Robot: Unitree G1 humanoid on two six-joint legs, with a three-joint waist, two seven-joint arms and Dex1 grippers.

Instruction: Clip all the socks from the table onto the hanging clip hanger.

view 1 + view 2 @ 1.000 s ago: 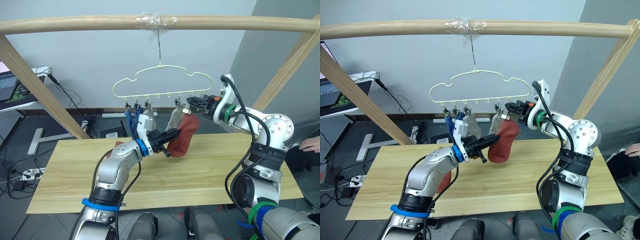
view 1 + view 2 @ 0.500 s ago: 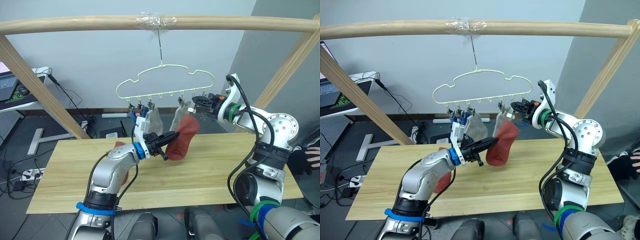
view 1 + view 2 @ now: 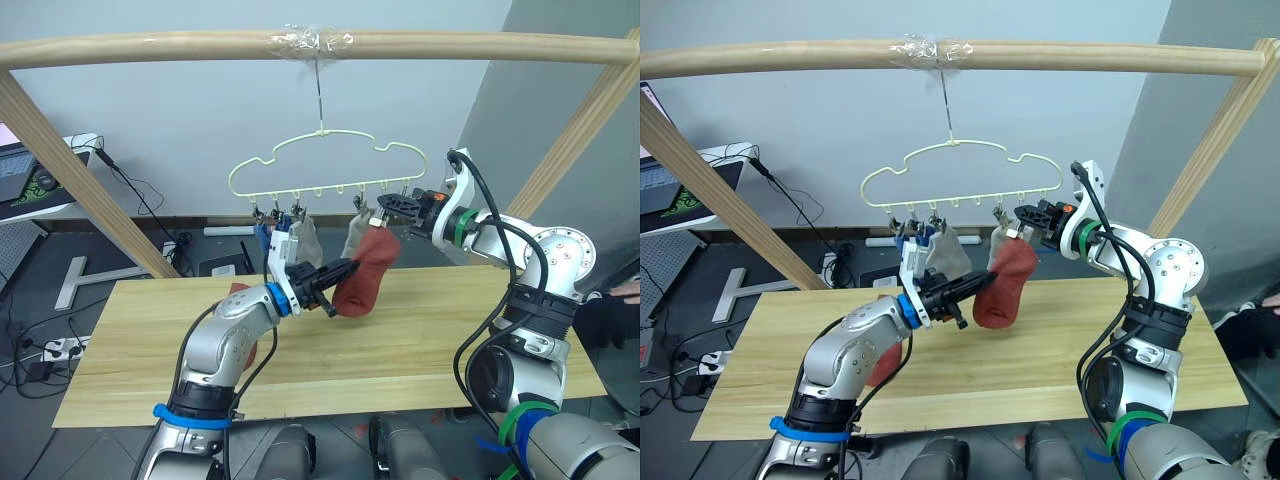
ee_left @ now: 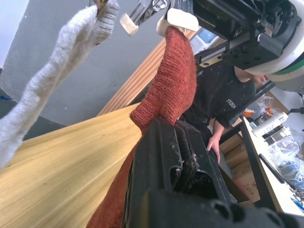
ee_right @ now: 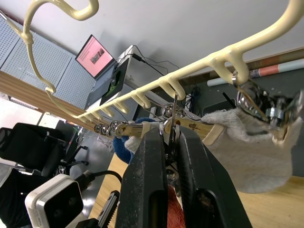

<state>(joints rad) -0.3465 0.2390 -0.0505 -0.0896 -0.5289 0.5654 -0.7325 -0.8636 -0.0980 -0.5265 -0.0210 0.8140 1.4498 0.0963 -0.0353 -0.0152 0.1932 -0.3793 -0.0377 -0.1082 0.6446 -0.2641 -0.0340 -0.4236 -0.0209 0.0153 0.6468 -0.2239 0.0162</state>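
left pincer (image 3: pixel 343 268) clamped on rust-red sock (image 3: pixel 365 278); right pincer (image 3: pixel 384 203) pinching clip (image 5: pixel 172 118) on clip hanger (image 3: pixel 325 165)

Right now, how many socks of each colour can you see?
Red socks: 2, one held by the left gripper, one on the table behind that arm.
Grey socks: 2, one and another, both clipped to the hanger.
Blue socks: 2, it seems, bunched together on the hanger.
Total: 6.
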